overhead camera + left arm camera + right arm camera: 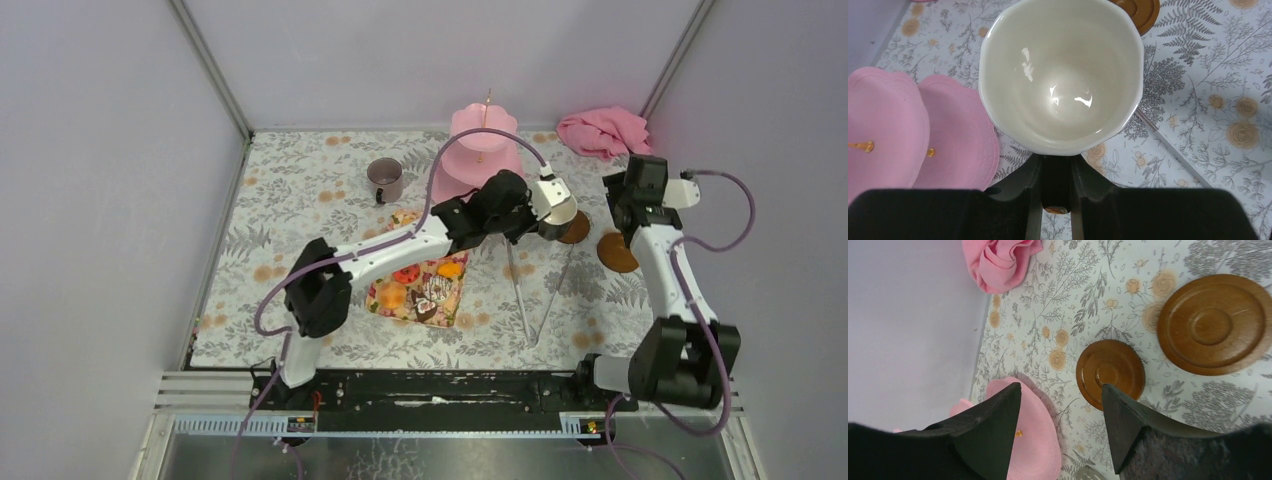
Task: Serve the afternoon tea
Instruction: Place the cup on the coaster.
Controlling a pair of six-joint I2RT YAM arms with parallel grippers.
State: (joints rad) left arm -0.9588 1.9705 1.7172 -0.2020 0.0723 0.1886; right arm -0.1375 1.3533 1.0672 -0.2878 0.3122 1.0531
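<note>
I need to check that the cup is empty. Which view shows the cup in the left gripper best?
Left wrist: it looks straight down into the cup, which is empty and glossy cream inside, held by the shut left gripper. Top external shows it only small; right wrist doesn't clearly show it.

you'll see the cream-lined mug (1060, 85) looks like glazed ceramic inside, smooth and glossy with bright glints. the pink stand (955, 145) is matt, faintly textured, with a shiny gold metal pin (865, 146). the small coaster (1110, 372) and large coaster (1218, 322) are varnished wood with turned rings. the pink cloth (998, 262), at the tabletop's far right corner, is soft creased fabric. the tabletop (1198, 100) wears a matt floral print. the right gripper (1061, 388) has matt black fingers (990, 427).
</note>
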